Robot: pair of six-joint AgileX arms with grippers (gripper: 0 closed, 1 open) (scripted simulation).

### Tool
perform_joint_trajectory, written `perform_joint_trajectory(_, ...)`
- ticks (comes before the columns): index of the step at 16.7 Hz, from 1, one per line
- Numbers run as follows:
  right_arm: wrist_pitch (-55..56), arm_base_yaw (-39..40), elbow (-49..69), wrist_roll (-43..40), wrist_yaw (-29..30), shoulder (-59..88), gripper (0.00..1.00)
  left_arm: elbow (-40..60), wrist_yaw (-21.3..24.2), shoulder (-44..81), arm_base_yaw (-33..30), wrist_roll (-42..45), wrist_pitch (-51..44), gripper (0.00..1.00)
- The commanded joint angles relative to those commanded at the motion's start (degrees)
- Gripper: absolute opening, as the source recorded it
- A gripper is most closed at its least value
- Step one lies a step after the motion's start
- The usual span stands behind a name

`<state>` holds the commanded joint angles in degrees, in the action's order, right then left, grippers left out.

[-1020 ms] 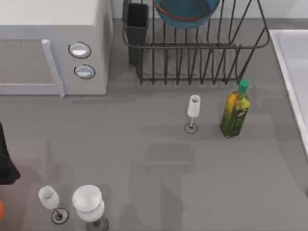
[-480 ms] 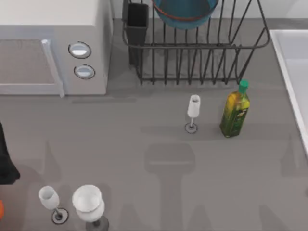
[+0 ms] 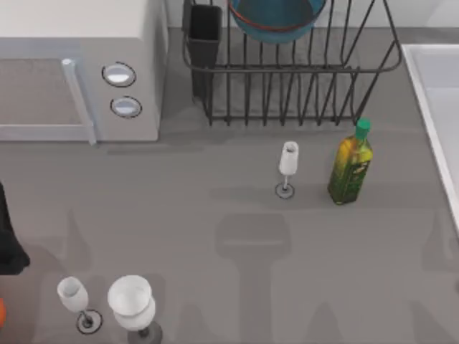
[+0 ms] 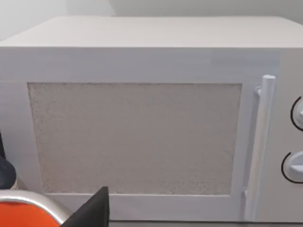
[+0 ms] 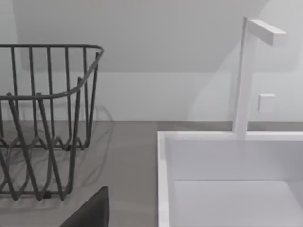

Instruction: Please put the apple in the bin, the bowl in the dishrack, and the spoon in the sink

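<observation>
Bowl (image 3: 276,18) already sits in the dishrack (image 3: 287,79), rigid, slick and probably heavy, so any regrasp should pinch the rim; sink (image 3: 437,93) is along the tabletop's (image 3: 215,222) right edge, and I can't tell either claw's state.

My left arm (image 3: 8,240) sits at the bench's left edge, dark body partly in frame; can't read its jaws.
</observation>
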<state>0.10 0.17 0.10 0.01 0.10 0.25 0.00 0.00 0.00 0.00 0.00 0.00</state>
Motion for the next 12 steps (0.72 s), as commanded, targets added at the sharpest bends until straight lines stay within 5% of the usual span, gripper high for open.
perform_joint_trajectory(6, -8.2, -1.2, 7.0, -9.1, 0.0, 9.2, 1.00, 0.0, 0.0, 0.0, 0.0, 0.0, 0.0, 1.00)
perform_joint_trajectory(12, -28.7, -4.1, 24.1, -36.8, -0.1, 37.7, 1.00, 0.0, 0.0, 0.0, 0.0, 0.0, 0.0, 1.00)
